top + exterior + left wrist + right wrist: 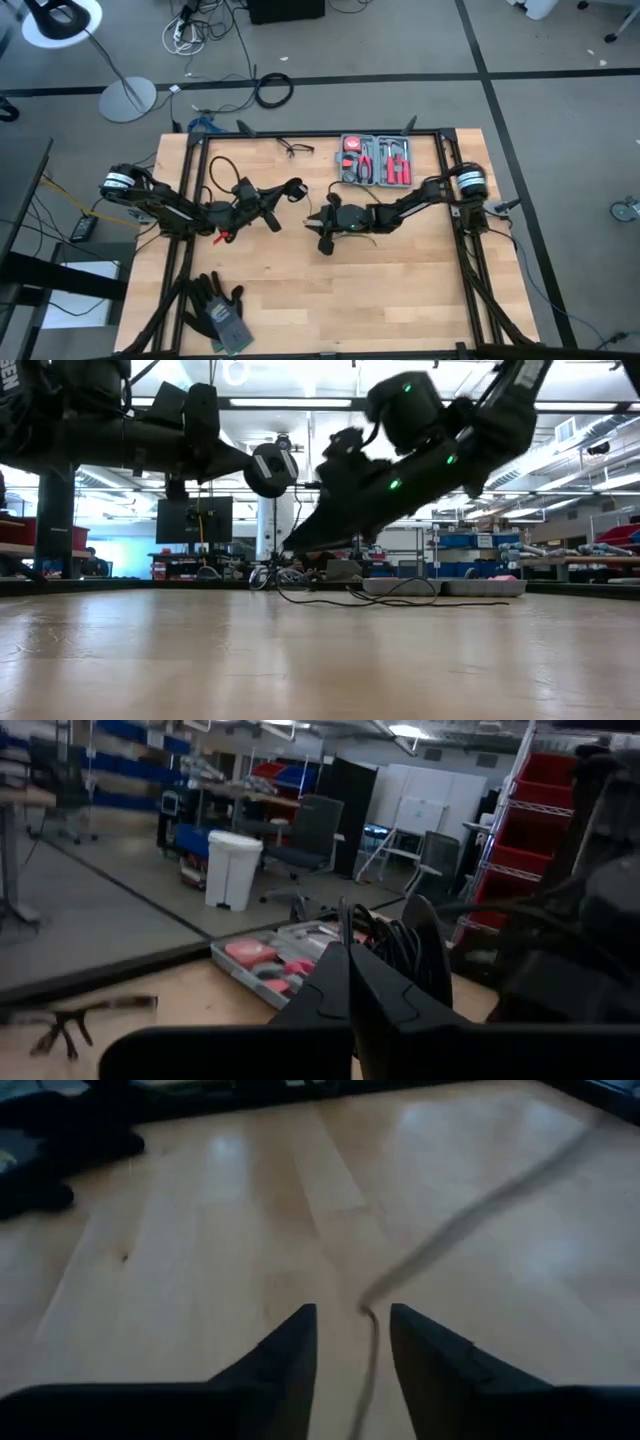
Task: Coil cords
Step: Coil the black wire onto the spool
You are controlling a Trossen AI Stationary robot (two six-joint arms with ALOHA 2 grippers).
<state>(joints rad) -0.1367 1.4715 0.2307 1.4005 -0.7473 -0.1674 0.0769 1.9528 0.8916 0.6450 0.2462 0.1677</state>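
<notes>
Gloves (218, 312), dark with grey palms, lie near the table's (400, 300) seven o'clock corner. At nine o'clock the left arm reaches toward the centre, its left gripper (294, 188) raised off the wood. In the left wrist view the two dark fingers (340, 985) press flat together, closed, with thin black cord (395, 945) bunched in loops just past their tips; whether they pinch it I cannot tell. At the table's twelve o'clock edge lie small black glasses (295, 149), and just toward one o'clock sits an open tool case (376, 160) with red-handled tools. The cord also trails on the wood at the far side in the low view (400, 598), a thin loop beside the case. From three o'clock the right arm stretches inward; its right gripper (322, 236) points mostly sideways near the centre, just beside the left one. In the right wrist view its fingers (290, 1355) stand apart, open, with a strand of the cord (368, 1350) running between them, touching neither.
</notes>
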